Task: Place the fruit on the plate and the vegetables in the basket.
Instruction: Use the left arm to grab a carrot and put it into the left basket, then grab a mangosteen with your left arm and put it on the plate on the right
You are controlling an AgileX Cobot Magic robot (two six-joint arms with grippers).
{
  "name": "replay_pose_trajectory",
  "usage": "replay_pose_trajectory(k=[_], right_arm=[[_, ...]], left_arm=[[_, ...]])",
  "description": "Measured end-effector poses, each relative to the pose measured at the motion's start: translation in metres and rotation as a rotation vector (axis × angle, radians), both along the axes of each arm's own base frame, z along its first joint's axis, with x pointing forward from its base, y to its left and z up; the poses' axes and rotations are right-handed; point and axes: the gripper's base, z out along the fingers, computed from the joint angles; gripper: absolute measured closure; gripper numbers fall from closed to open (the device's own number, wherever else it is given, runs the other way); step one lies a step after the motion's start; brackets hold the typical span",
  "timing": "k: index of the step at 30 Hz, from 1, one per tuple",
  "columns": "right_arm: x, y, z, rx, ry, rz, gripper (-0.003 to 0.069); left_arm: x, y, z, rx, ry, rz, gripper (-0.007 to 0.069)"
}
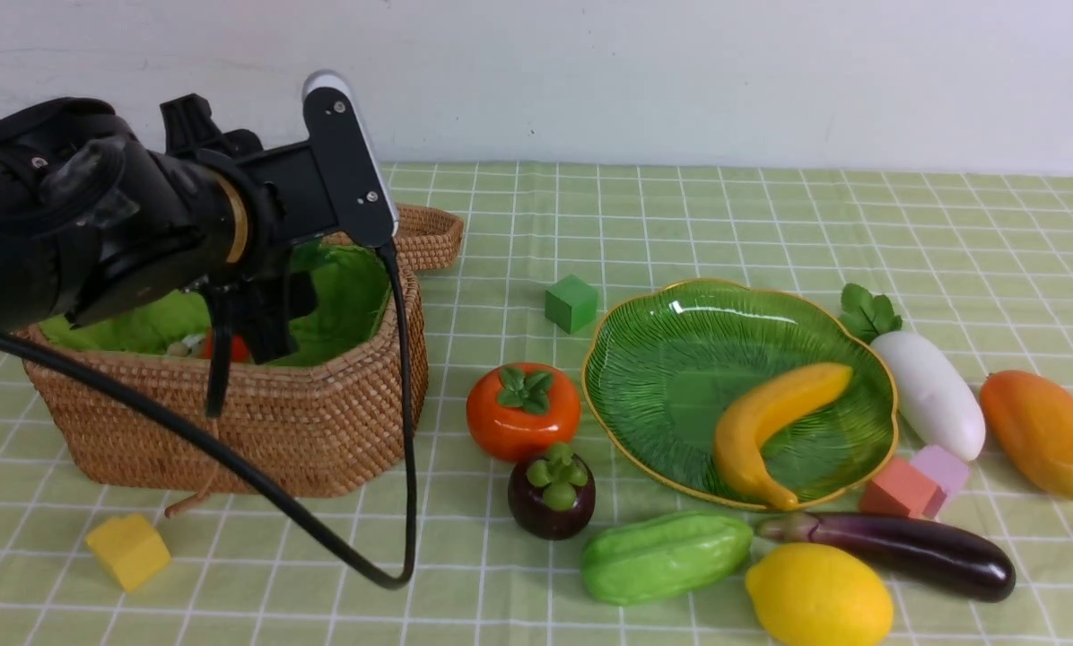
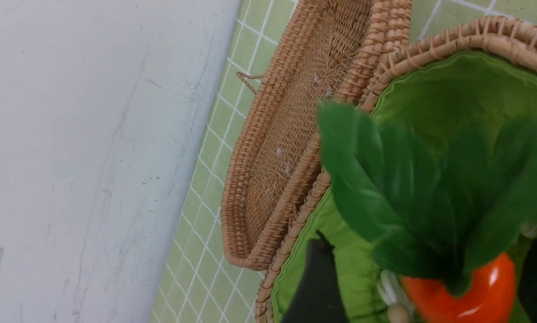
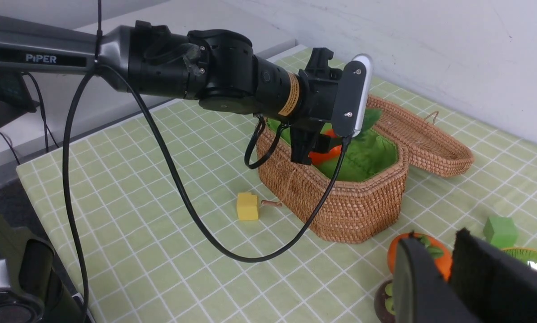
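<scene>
L gripper [image 2: 429, 242] is down in the basket [image 1: 321, 422], jaws spread wide: the fingers [image 2: 318, 282] flank the red radish [image 2: 466, 291] w/ a clear gap on one side, so it's loose, not pinched; other side too close to tell contact. L arm [image 1: 70, 215] comes in over basket's left end, forearm approx level, wrist bent so the claw hangs past the rim into the green lining. Radish sits inside basket, red body nearest the claw, green leafy top [image 2: 385, 188] fanning toward the rim on the lid [image 2: 286, 148] side; leaves blurred, full long axis hidden. R gripper [image 3: 443, 242] hovers right of basket, jaws nearly together, nothing between. Banana [image 1: 770, 426] lies on the plate [image 1: 680, 359], further right of basket
</scene>
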Motion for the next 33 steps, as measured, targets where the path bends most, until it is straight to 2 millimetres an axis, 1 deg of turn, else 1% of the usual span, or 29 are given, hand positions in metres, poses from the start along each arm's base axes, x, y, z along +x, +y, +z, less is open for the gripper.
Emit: replay_pose_trajectory(k=[2,4,12,14,18,21,22,23,24,25,27,30,31,33], right_arm=[[0.0,0.0,0.0,0.0,0.0,0.0,0.0528],[0.0,0.0,0.0,0.0,0.0,0.0,0.0528],[0.0,0.0,0.0,-0.002,0.003,0.001,0.0529],[0.0,0.0,0.0,-0.002,0.006,0.001,0.0529],[0.0,0.0,-0.001,-0.001,0.027,-0.006,0.0529],[0.0,-0.001,-0.004,-0.011,0.06,-0.016,0.0529],[-0.001,-0.002,-0.006,-0.026,0.083,-0.023,0.0529],[-0.001,-0.002,-0.006,-0.028,0.085,-0.024,0.0529],[-0.001,-0.003,-0.008,-0.039,0.102,-0.029,0.0529],[-0.001,-0.003,-0.009,-0.043,0.109,-0.032,0.0529],[-0.001,-0.003,-0.01,-0.053,0.126,-0.037,0.0529],[-0.001,-0.004,-0.012,-0.066,0.138,-0.041,0.0529],[-0.001,-0.004,-0.012,-0.068,0.14,-0.041,0.0529],[-0.002,-0.004,-0.012,-0.069,0.145,-0.039,0.0529]], left_arm=[[0.0,0.0,0.0,-0.001,0.0,0.0,0.0036],[0.0,0.0,0.0,-0.002,0.001,0.001,0.0036],[-0.003,0.001,0.0,-0.031,0.028,0.033,0.0095],[-0.007,0.003,0.004,-0.061,0.035,0.051,0.0109],[-0.021,0.005,0.021,-0.2,0.037,0.094,0.0158],[-0.039,0.006,0.04,-0.412,0.046,0.15,0.0219],[-0.047,0.006,0.048,-0.526,0.064,0.183,0.0263],[-0.048,0.005,0.048,-0.547,0.069,0.19,0.027],[-0.057,0.005,0.055,-0.671,0.111,0.229,0.0337],[-0.061,0.004,0.056,-0.715,0.135,0.245,0.0364],[-0.07,0.001,0.056,-0.825,0.237,0.295,0.0463],[-0.08,-0.007,0.046,-0.901,0.442,0.359,0.0603],[-0.081,-0.009,0.043,-0.915,0.49,0.369,0.0629],[-0.086,-0.015,0.036,-0.93,0.617,0.389,0.0638]])
